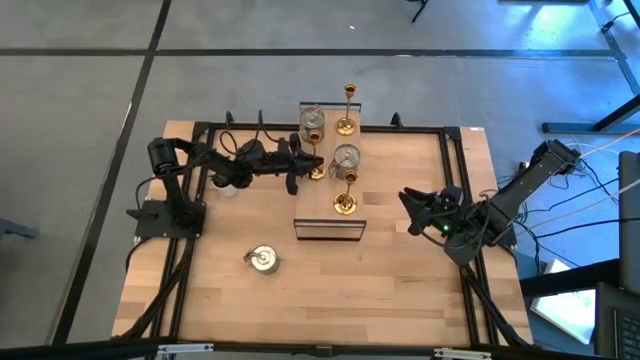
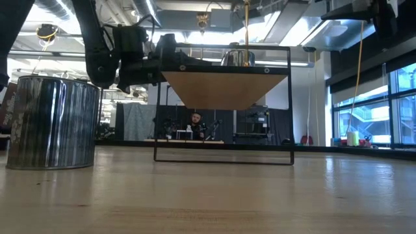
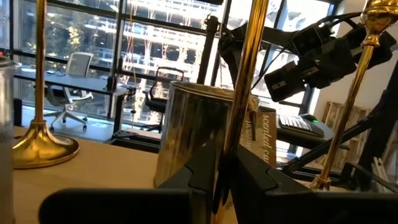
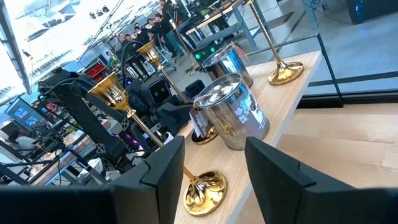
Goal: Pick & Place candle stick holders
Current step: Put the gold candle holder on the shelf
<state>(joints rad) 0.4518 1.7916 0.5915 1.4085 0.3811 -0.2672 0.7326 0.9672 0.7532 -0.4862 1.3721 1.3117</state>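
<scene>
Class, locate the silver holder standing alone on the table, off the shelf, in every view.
High view: lone silver holder, lower left of centre.
Low view: large, at far left.
Left wrist view: absent.
Right wrist view: absent.
Shared landmark: the raised wooden shelf.

The table [image 1: 400, 290] is pale, matt wood with visible plank seams, framed by matt black metal rails [image 1: 455, 160]. The slim gold candlesticks [image 1: 344, 204] are polished, mirror-bright metal, and the squat silver holders [image 4: 233, 112] are glossy, reflective metal, one also standing at seven o'clock on the table. The shelf [image 2: 224, 88] looks like smooth wood on thin black metal.
</scene>
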